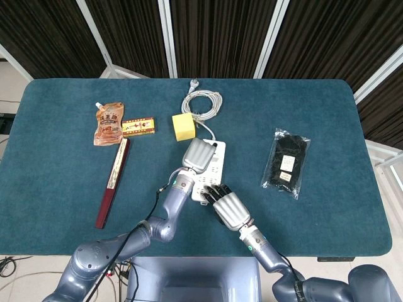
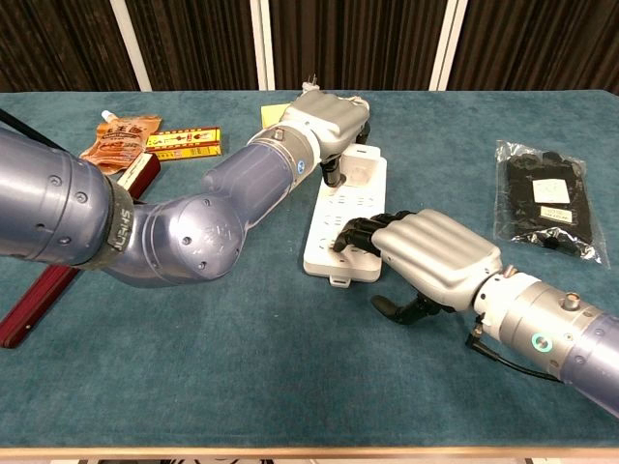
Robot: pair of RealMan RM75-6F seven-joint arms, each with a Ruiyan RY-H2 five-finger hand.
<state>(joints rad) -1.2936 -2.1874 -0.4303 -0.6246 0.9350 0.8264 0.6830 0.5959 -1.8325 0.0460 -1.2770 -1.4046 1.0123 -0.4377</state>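
Where the teal cloth tabletop reaches its near edge, there is a wide bare strip on both sides of the arms. The far right corner is bare too.

The white plastic power strip lies in the middle of the tabletop, a bit nearer the near edge than the far one. Its white cord is coiled close to the far edge.

The left hand rests on top of the far part of the power strip, with its fingers bent down over it. The right hand sits at the near end of the strip. Its dark fingertips touch the strip's near end, and its thumb curls down to the cloth. It grips nothing.

A yellow foam block sits just beside the left hand, on the far side. Toward the left edge lie an orange snack pouch, a small yellow box and a long dark red stick. A clear bag of black things lies well apart, toward the right edge.
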